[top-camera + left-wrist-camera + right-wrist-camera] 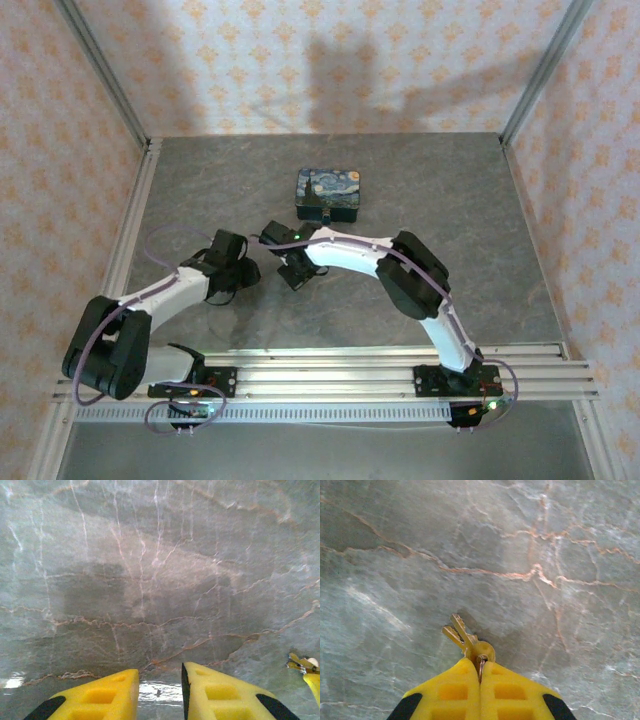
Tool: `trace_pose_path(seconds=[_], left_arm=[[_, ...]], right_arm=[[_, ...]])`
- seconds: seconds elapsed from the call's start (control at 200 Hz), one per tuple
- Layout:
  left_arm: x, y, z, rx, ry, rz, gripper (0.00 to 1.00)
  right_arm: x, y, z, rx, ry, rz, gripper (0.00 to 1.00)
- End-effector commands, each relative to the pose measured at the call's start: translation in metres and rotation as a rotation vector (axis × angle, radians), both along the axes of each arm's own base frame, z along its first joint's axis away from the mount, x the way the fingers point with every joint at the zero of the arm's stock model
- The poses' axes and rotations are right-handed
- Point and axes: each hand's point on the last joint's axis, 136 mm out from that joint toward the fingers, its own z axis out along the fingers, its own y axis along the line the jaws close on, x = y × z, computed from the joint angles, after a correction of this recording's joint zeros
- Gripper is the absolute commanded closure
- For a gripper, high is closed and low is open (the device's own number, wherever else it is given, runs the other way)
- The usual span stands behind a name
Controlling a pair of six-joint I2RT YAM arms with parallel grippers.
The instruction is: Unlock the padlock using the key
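My right gripper (480, 667) is shut on the key (462, 635). It pinches the ring and round head, and two small pale-gold blades stick out ahead, just above the marble table. In the top view this gripper (293, 272) is at mid-table. My left gripper (247, 272) is close to its left. The left gripper (160, 680) stands a little open with only bare table between its yellow fingers. The key (299, 662) shows at that view's right edge. A tiny dark thing (325, 214) at the blue box's near edge looks like the padlock, too small to be sure.
The blue swirl-painted box (329, 193) lies at the back middle of the grey marble table (480, 230). Patterned walls with metal posts close in the left, right and back sides. A rail (330, 380) with both arm bases runs along the near edge.
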Motion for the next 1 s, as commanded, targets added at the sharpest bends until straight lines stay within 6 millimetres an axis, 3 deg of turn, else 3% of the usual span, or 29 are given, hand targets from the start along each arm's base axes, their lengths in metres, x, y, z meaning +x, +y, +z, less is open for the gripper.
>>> trace_pose_path(seconds=[0.0,0.13,0.34,0.455,0.55,0.781,0.996], left_arm=[[0.003,0.004,0.017,-0.026,-0.058,0.013,0.71],[0.011,-0.002,0.048,-0.080,-0.158,-0.005,0.70],[0.022,-0.022,0.107,-0.184,-0.296,-0.078,0.58],[0.024,-0.049,0.133,-0.330,-0.329,-0.171,0.55],[0.028,-0.070,0.152,-0.450,-0.354,-0.238,0.60],[0.035,-0.090,0.178,-0.548,-0.385,-0.329,0.71],[0.036,-0.094,0.173,-0.533,-0.366,-0.356,0.74]], right_arm=[[0.024,-0.004,0.033,0.098,-0.117,-0.078,1.00],[0.032,-0.005,0.060,0.206,-0.190,-0.125,1.00],[0.035,-0.005,0.111,0.368,-0.306,-0.146,1.00],[0.031,-0.003,0.137,0.458,-0.344,-0.123,1.00],[0.022,0.001,0.153,0.513,-0.369,-0.056,1.00],[0.007,0.002,0.164,0.501,-0.395,0.041,1.00],[0.004,0.002,0.168,0.480,-0.413,0.071,1.00]])
